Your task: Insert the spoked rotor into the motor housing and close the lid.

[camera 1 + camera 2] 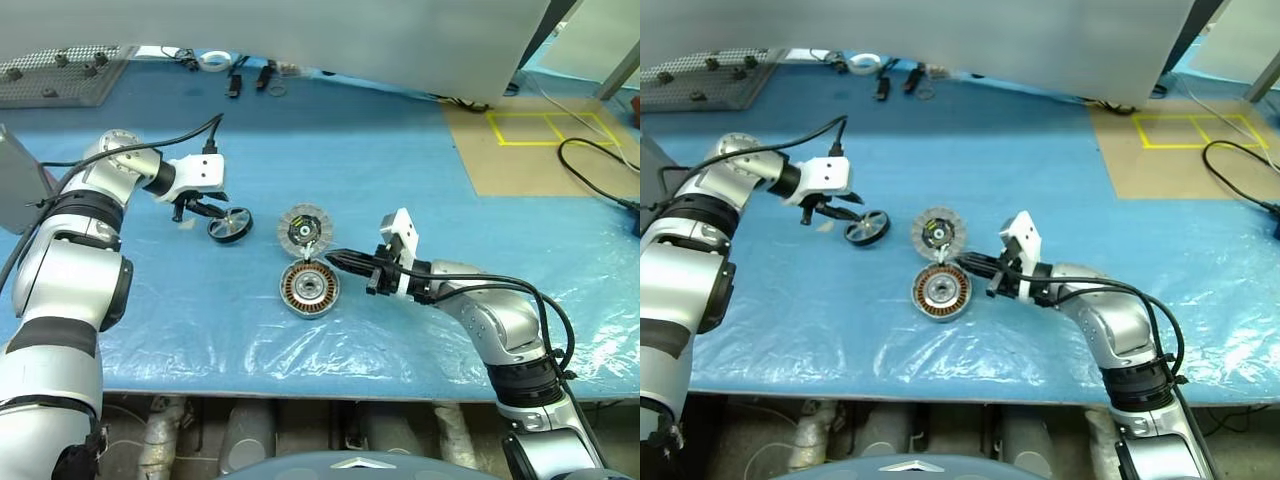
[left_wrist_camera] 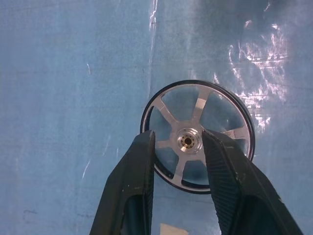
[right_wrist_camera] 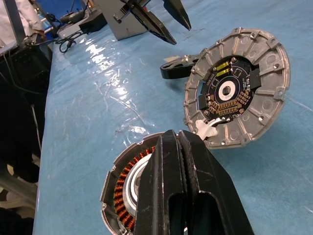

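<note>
Counter (image 1: 420, 150) centre: the motor housing (image 1: 309, 289) lies just below the lid (image 1: 304, 228), the shut, empty right hand (image 1: 333, 258) pointing in between them. Left wrist view: the spoked rotor (image 2: 198, 136) lies flat, the left hand (image 2: 178, 142) part-open, fingers straddling its hub.

motor housing (image 3: 128, 188) partly hidden behind right tool (image 3: 182, 147)

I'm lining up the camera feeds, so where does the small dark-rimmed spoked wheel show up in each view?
Left eye view: the dark-rimmed, silver-spoked rotor sits left of centre.
Right eye view: left of centre.
Left wrist view: centre, behind that gripper's fingers.
Right wrist view: a dark sliver behind the lid.
Shared landmark: the round ribbed lid with black centre, beside it.
</note>
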{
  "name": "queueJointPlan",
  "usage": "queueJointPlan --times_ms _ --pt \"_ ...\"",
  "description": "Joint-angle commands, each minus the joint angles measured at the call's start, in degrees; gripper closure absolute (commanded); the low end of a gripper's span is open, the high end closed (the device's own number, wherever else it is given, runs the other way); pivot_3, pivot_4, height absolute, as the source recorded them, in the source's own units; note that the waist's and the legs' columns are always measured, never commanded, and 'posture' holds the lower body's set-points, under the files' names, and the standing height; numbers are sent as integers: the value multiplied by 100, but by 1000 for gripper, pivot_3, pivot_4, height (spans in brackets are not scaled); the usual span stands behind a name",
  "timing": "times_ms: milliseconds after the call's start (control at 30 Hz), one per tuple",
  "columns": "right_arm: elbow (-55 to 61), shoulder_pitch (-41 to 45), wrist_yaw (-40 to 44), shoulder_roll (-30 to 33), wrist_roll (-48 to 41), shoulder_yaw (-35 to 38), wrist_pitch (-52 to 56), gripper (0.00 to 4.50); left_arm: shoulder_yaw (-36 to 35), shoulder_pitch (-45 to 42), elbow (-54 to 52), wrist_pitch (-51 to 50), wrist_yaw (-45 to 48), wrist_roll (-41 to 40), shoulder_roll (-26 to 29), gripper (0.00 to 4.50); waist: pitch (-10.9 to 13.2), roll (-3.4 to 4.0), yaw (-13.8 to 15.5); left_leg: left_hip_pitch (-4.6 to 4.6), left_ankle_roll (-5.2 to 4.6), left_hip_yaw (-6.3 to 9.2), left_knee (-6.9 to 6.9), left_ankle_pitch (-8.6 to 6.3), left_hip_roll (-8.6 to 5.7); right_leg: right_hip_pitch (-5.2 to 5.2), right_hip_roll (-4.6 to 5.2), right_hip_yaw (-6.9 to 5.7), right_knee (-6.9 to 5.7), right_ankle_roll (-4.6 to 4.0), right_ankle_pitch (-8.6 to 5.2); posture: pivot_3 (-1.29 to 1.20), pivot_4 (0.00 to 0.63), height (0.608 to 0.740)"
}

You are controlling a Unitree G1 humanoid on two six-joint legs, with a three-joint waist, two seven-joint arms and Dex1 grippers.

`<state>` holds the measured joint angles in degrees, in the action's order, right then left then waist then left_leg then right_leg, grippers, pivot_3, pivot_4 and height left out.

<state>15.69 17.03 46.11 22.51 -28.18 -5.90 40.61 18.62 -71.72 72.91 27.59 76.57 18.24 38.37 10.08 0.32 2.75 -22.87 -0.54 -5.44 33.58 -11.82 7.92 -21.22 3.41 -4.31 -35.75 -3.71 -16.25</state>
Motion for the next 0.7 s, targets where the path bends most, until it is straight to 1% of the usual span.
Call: queueJointPlan --times_ms 33,233,400,700 --pt "315 -65 -69 38 -162 108 1 4500 32 -179 68 191 -81 152 47 2908 1 -1 2 4 1 0 0 0 -1 3 0 0 0 2 1 0 150 740" --pt "507 -212 -227 73 -241 119 66 4500 100 -191 173 168 -184 384 -62 2908 1 -2 3 6 3 2 0 1 -1 7 0 0 0 8 5 0 150 740" --pt "662 -338 -350 92 -303 130 138 4500 130 -164 258 68 -517 569 -187 2908 2 -4 13 6 4 3 1 1 -3 8 1 -1 1 11 7 0 150 740" --pt "802 -465 -504 196 -360 214 209 4500 301 6 299 267 -976 894 -322 2908 3 -5 39 12 7 7 1 1 -5 16 1 -4 3 19 11 0 150 740"
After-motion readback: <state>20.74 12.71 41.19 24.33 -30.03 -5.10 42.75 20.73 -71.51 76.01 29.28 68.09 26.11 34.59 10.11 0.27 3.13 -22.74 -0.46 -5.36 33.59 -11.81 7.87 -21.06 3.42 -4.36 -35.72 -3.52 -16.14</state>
